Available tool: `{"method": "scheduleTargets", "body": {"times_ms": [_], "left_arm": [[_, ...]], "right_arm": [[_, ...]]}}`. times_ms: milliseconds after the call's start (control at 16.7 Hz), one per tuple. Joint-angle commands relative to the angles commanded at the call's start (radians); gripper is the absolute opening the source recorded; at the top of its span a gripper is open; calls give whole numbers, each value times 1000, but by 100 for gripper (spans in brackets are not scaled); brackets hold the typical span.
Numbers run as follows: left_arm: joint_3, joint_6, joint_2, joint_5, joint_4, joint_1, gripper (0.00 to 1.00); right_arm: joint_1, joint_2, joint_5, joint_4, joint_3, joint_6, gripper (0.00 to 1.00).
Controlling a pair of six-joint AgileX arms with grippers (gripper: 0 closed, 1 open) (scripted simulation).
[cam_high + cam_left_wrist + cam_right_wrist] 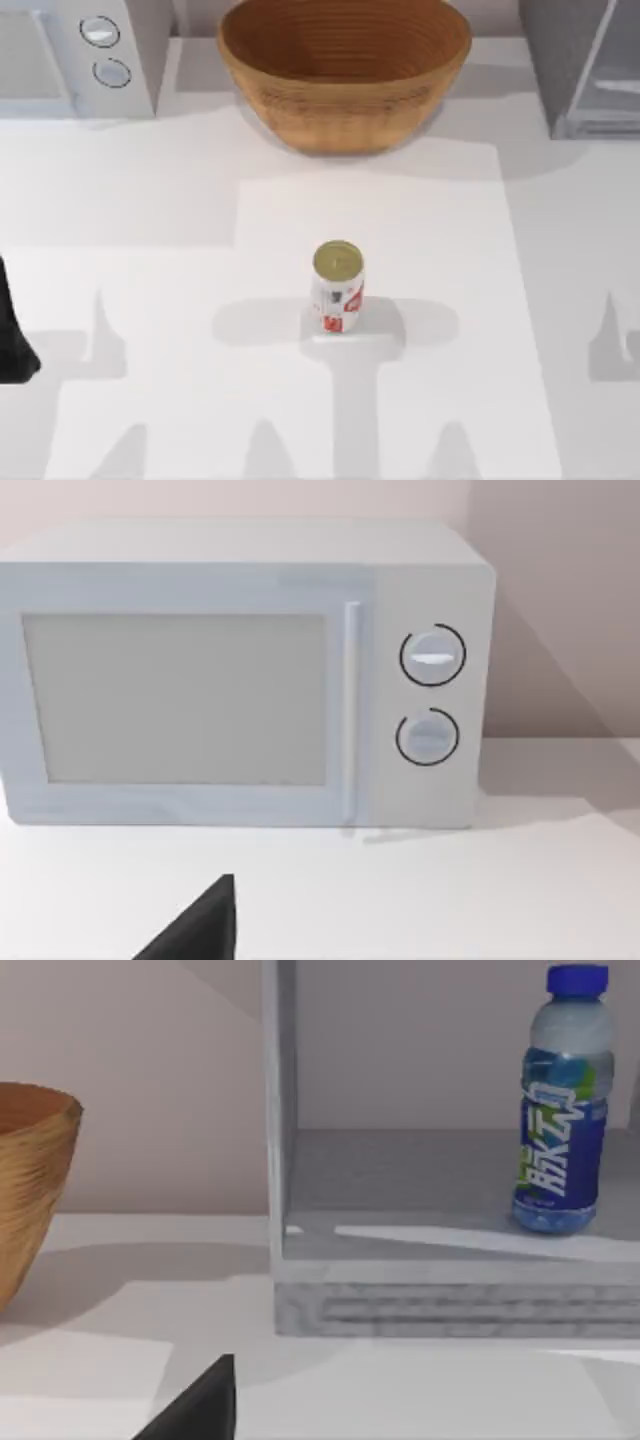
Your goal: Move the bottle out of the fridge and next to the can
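The can (338,286), white with red markings and a dull gold top, stands upright in the middle of the table. At the table's back right is the grey fridge (585,65). In the right wrist view the fridge (450,1290) shows its inside, and the bottle (562,1100), clear with a blue cap and blue-green label, stands upright on its floor. A dark part of my right gripper (200,1408) pokes in low, well short of the fridge. My left gripper (200,928) sits by the table's left edge (12,345), facing the microwave.
A white microwave (75,55) with two round knobs stands at the back left, also seen up close as the microwave (240,675). A large wooden bowl (345,70) sits at the back middle, between microwave and fridge. White tabletop (180,300) surrounds the can.
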Motion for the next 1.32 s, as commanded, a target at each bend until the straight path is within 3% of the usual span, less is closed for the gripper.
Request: {"method": "scheduleTargets", "body": {"times_ms": [300,540,1320], "left_arm": [[0,0,0,0,0,0,100],[0,0,0,0,0,0,100],[0,0,0,0,0,0,100]], "right_arm": [[-14,62,-7,48,44,-1,100],[-54,293,-39,196,180,-2,100],[-232,1697,-211,883,805,-7,100]]}}
